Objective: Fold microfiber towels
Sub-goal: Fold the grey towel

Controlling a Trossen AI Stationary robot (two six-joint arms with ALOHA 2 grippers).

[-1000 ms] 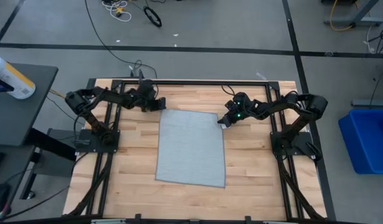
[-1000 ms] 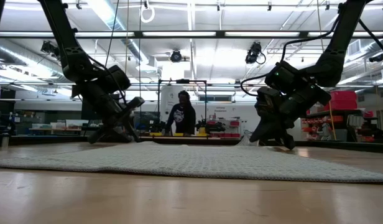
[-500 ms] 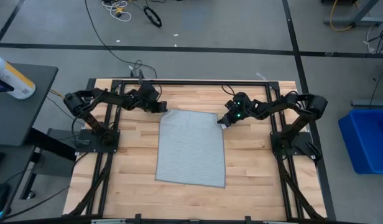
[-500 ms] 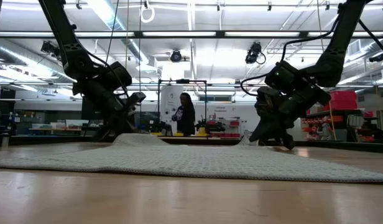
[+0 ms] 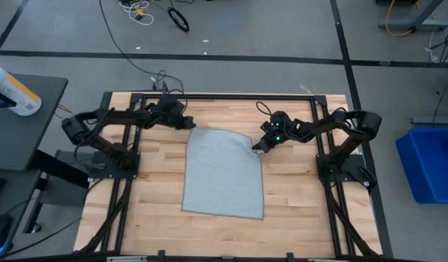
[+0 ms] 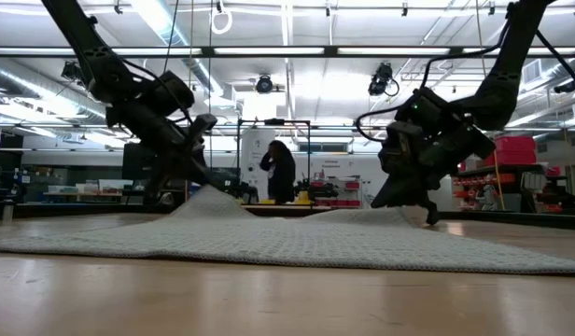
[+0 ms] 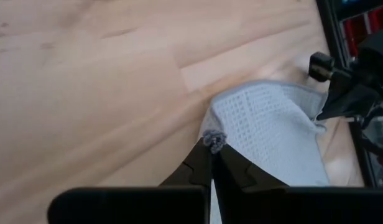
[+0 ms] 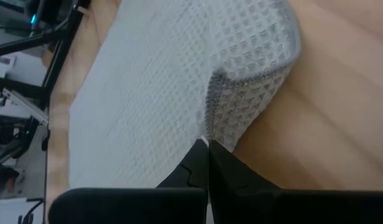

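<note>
A light grey-blue ribbed towel lies spread on the wooden table, its near part flat. My left gripper is shut on the towel's far left corner, and my right gripper is shut on its far right corner. In the low view the towel rises in a small peak under each gripper. No tag shows. My left gripper pinches the towel's far left corner between its two fingers, coming slanting down from the table's left. The corner bunches at the fingertips and is raised a little; the rest lies on the table. My right gripper pinches the far right corner's edge between its two fingers, coming slanting down from the table's right. The cloth curls up in a fold beside the fingers; the rest of the towel lies on the table.
The table's black frame rails run along the far edge and both sides. Bare wood lies right of the towel and left of it. A person stands in the room beyond the table.
My left gripper has moved toward the towel's far left corner, taken hold of it and raised it a little. My right gripper has raised the far right corner slightly. Both far corners now stand up in small peaks; the near part has stayed flat.
</note>
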